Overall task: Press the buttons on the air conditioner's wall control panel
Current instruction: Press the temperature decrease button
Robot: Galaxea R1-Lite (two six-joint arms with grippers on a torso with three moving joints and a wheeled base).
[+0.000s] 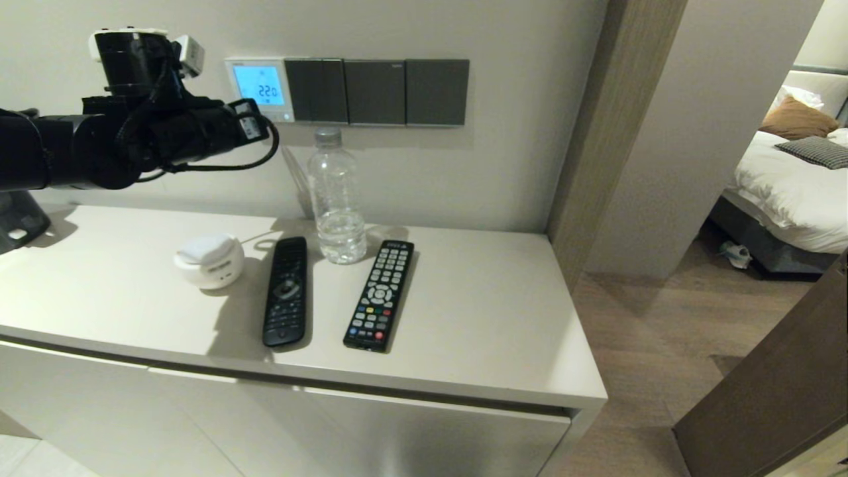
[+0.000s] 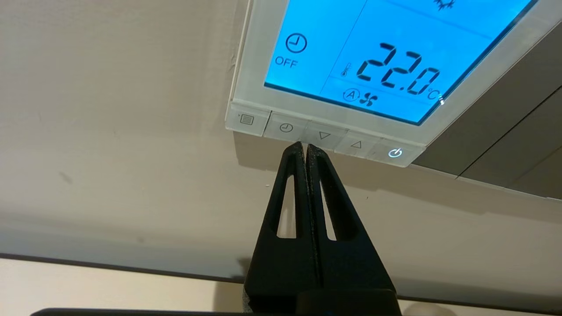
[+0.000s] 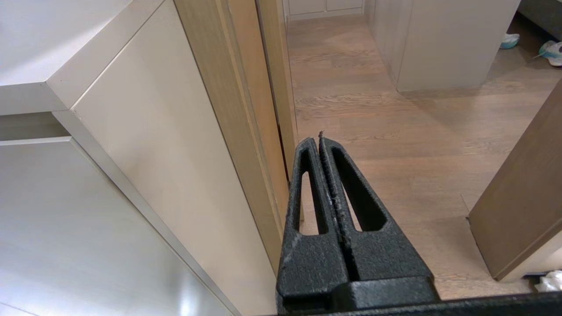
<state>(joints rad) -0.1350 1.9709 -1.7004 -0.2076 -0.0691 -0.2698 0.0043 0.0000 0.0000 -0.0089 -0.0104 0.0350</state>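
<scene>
1. Setting: pale wall above a white worktop [image 1: 464, 318]; a doorway to the right of the worktop gives onto wood flooring and a bed [image 1: 788, 179].
2. Air conditioner's wall control panel [image 1: 260, 88]: white, mounted on the wall above the worktop, screen lit light blue and reading 22.0; three dark grey switch plates [image 1: 377, 91] adjoin it on the right.
3. Buttons [image 2: 324, 137]: row of five along the panel's lower edge, the power key lit.
4. On the worktop below the panel: clear water bottle [image 1: 338, 199], upright against the wall; black remote [image 1: 286, 291] and a second remote [image 1: 379, 295] with coloured keys, lying either side of the bottle; round white container [image 1: 209, 260] left of the black remote.
5. Left pincer [image 2: 305, 147]: fingers pressed together, holding nothing; tips at the panel's lower edge, between the clock key and the down-arrow key; contact cannot be told.
6. Left arm: raised, reaching level towards the panel.
7. Right pincer [image 3: 317, 139]: fingers together, empty, low beside the cabinet's end, pointing nearly level.
</scene>
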